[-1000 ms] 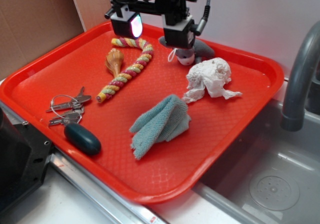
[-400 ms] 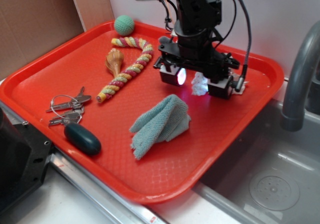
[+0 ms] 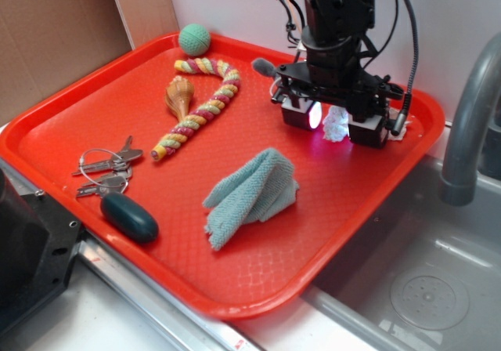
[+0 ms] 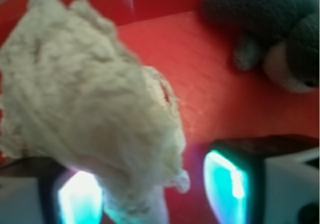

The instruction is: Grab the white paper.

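Observation:
The white paper (image 3: 336, 124) is a crumpled wad on the red tray (image 3: 94, 116), near its far right side. My gripper (image 3: 335, 125) is lowered over it with the jaws open, one finger on each side of the wad. In the wrist view the paper (image 4: 95, 109) fills the left and centre, lying against the left finger (image 4: 75, 199), with a gap of red tray between it and the right finger (image 4: 225, 184). Most of the paper is hidden behind the gripper in the exterior view.
A grey plush toy (image 4: 275, 29) lies just behind the paper. A folded light-teal cloth (image 3: 252, 194), a twisted rope toy (image 3: 200, 112), a shell (image 3: 179, 95), a green ball (image 3: 194, 39), keys (image 3: 109, 167) and a dark fob (image 3: 129, 216) lie on the tray. A sink (image 3: 423, 288) and tap (image 3: 470, 116) stand at right.
My gripper has moved from the tray's back toward the right and come down over the white paper, which now sits between its open fingers.

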Robot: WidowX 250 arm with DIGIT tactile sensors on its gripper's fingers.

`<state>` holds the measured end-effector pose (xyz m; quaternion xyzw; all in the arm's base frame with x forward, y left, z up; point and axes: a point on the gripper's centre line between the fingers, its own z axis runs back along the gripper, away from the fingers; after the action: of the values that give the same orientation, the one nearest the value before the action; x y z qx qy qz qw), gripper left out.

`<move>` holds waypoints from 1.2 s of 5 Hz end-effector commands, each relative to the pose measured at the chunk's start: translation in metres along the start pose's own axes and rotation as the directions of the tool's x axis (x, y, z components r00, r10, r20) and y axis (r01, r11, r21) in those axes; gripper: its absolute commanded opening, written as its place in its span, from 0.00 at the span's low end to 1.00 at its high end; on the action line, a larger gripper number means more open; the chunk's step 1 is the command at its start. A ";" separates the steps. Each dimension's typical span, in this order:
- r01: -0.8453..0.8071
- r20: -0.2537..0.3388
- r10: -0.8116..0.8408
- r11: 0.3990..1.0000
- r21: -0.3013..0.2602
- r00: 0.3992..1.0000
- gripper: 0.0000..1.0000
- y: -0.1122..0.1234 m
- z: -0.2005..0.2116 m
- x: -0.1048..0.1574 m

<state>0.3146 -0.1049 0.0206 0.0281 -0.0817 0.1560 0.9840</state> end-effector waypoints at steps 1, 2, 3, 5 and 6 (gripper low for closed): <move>-0.056 0.001 0.056 0.994 -0.089 0.998 0.00 0.038 0.068 0.021; -0.088 -0.070 0.080 0.989 -0.121 0.994 0.00 0.061 0.101 -0.008; -0.131 -0.030 0.128 0.984 -0.118 0.991 0.00 0.086 0.157 -0.044; -0.200 0.030 0.205 0.971 -0.131 0.978 0.00 0.096 0.217 -0.058; -0.358 0.067 0.359 0.933 -0.022 0.931 0.00 0.111 0.242 -0.049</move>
<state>0.1919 -0.0322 0.2418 0.0228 -0.1045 0.3245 0.9398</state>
